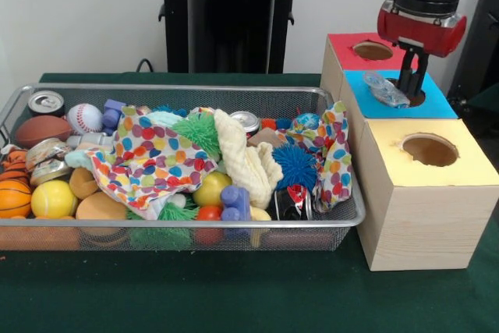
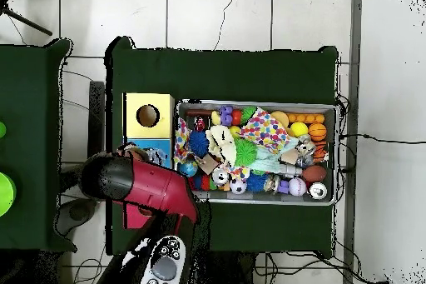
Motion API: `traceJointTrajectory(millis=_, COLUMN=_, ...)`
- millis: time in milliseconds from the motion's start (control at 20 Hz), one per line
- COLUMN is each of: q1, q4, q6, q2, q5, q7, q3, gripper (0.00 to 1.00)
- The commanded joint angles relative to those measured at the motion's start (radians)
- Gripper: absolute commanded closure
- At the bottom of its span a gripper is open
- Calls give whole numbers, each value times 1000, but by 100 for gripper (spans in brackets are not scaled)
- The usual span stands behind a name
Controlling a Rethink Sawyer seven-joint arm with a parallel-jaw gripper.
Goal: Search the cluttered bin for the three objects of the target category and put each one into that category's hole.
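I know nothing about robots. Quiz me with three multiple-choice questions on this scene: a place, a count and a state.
1. The gripper hangs over which wooden box?
A. red-topped
B. blue-topped
C. yellow-topped

2. How many holed wooden boxes stand beside the wire mesh bin?
A. two
B. three
C. four

3. The clear plastic bottle is
A. held in the gripper
B. upright in the bin
C. on the floor

Answers:
1. B, it is at that box's hole.
2. B, there are red, blue and yellow tops.
3. A, it is held at the hole.
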Motion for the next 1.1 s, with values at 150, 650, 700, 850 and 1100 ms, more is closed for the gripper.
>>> traceJointTrajectory(millis=150, q1=26, q4=35, q6=192, q2=-32, q5=8, q7=267, q3=21, gripper=100)
traceJointTrajectory(millis=650, q1=106, q4=-17, q6=329, q2=-60, q5=4, q7=341, q3=-71, gripper=100)
traceJointTrajectory(millis=700, q1=105, q4=-15, q6=322, q2=-56, q5=8, q7=335, q3=-71, gripper=100)
traceJointTrajectory(millis=850, q1=111, q4=-16, q6=323, q2=-54, q5=13, q7=328, q3=-78, gripper=100)
traceJointTrajectory(millis=1100, q1=112, q4=-41, q6=407, q2=-88, q5=-29, q7=298, q3=-116, gripper=100)
